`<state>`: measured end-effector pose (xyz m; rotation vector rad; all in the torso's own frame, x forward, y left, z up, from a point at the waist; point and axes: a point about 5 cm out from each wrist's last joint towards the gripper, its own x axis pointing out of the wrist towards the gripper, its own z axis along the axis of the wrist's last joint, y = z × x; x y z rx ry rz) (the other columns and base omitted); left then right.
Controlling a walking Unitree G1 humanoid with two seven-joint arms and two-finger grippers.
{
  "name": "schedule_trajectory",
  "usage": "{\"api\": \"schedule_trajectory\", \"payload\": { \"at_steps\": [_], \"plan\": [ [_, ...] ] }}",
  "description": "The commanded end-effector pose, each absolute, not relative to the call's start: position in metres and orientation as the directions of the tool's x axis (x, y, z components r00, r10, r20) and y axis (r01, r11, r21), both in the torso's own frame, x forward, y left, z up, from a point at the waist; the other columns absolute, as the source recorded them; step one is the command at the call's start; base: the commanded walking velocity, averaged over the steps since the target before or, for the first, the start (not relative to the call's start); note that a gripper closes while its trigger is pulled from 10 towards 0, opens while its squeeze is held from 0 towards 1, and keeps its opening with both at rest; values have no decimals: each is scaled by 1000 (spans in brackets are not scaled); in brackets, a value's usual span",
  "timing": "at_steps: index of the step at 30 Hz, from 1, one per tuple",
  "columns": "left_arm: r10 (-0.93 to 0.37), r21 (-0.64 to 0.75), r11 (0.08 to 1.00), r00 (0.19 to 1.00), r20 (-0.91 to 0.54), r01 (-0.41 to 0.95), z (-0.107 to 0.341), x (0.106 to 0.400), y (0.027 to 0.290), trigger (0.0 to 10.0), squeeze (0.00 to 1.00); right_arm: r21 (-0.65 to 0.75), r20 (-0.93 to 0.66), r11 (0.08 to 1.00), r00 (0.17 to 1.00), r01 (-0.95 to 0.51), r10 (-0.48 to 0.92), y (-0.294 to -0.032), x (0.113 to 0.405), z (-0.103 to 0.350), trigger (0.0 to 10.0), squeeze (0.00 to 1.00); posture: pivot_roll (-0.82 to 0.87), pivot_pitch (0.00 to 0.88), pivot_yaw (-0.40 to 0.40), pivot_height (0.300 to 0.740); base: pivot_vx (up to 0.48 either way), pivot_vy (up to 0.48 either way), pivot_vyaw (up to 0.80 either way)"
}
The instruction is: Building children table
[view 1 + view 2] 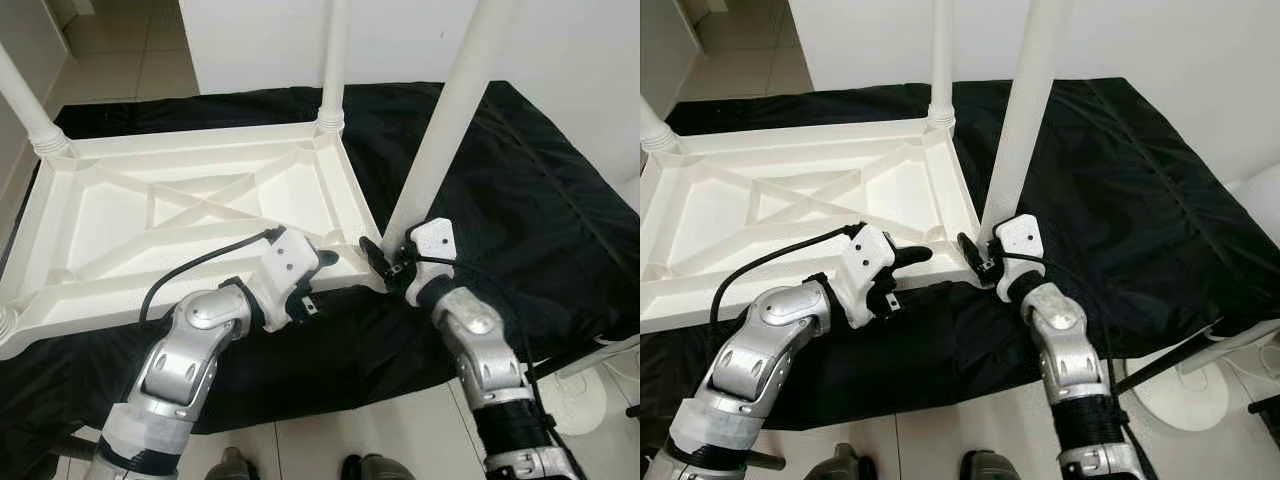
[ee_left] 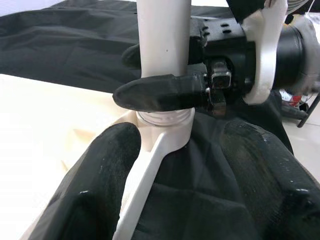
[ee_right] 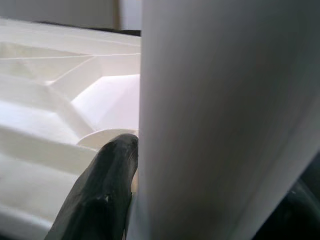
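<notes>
The white tabletop (image 1: 180, 215) lies upside down on the black cloth (image 1: 520, 200). The right claw (image 1: 385, 262) grips the near-right leg (image 1: 440, 130) at its base; the left claw (image 1: 325, 265) hovers open beside that corner.

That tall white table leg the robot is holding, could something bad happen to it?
Maybe. The tall white plastic table leg leans instead of standing straight, so it might jam crooked in the corner socket of the upside-down white plastic tabletop. The right gripper grips it low near the base, so the long top could swing. The left gripper sits open, steadying nothing.
</notes>
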<state>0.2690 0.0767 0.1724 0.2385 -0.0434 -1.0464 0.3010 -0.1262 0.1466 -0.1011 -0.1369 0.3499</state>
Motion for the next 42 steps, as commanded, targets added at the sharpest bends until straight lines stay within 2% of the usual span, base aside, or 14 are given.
{"api": "schedule_trajectory", "payload": {
  "at_steps": [1,4,6,14,18,19,20,21,24,27,31,32,34,42],
  "plan": [
    [-867,212,466,491,-82,859,170,270,75,10000,0,-76,124,978,971,-196,204,-131,300,148,10000,0,-73,52,25,740,0,0,0],
    [-868,215,464,489,-81,859,171,271,74,10000,0,-93,112,990,987,-105,115,-127,298,147,10000,0,-75,49,27,740,0,0,0],
    [-871,219,460,485,-79,861,171,272,73,10000,0,-45,96,998,995,-35,40,-120,295,145,10000,0,-76,45,28,740,0,0,0],
    [-874,222,453,479,-81,863,172,272,73,10000,0,-15,99,999,994,-44,45,-107,290,146,10000,0,-78,39,35,740,0,0,0],
    [-874,228,451,478,-84,863,172,274,74,10000,0,-17,104,999,994,-31,32,-113,290,147,10000,0,-80,36,34,740,0,0,0],
    [-873,230,451,479,-85,862,172,274,74,10000,0,-20,104,999,994,-26,28,-117,290,147,10000,769,-80,36,34,740,0,0,0],
    [-873,230,451,479,-85,862,172,274,74,10000,0,-20,104,999,994,-26,28,-117,290,147,10000,769,-80,36,34,740,0,0,0],
    [-873,231,451,480,-84,862,172,275,74,10000,0,-19,105,999,994,-26,28,-119,289,147,10000,1000,-80,36,34,740,0,0,0],
    [-873,232,452,480,-81,861,172,275,74,10000,0,-26,111,998,993,-49,52,-124,289,148,10000,1000,-84,26,28,740,0,0,0],
    [-874,232,452,480,-77,861,171,275,73,10000,0,-58,108,987,982,-152,157,-132,288,148,10000,1000,-92,18,28,740,0,0,0],
    [-875,231,451,479,-76,862,171,275,73,10000,0,-58,103,981,977,-184,189,-133,288,147,10000,1000,-92,17,27,740,0,0,0],
    [-876,232,449,477,-77,863,171,275,72,10000,0,-69,97,969,965,-236,242,-134,288,147,10000,27,-92,17,27,740,0,0,0],
    [-877,235,447,475,-78,863,171,275,72,10000,0,-109,89,939,937,-327,337,-139,289,147,10000,0,-89,16,25,740,0,0,0],
    [-878,225,446,472,-76,867,169,272,69,10000,0,-183,89,865,868,-467,488,-150,301,153,10000,0,-86,18,21,740,0,0,0]
  ]
}}
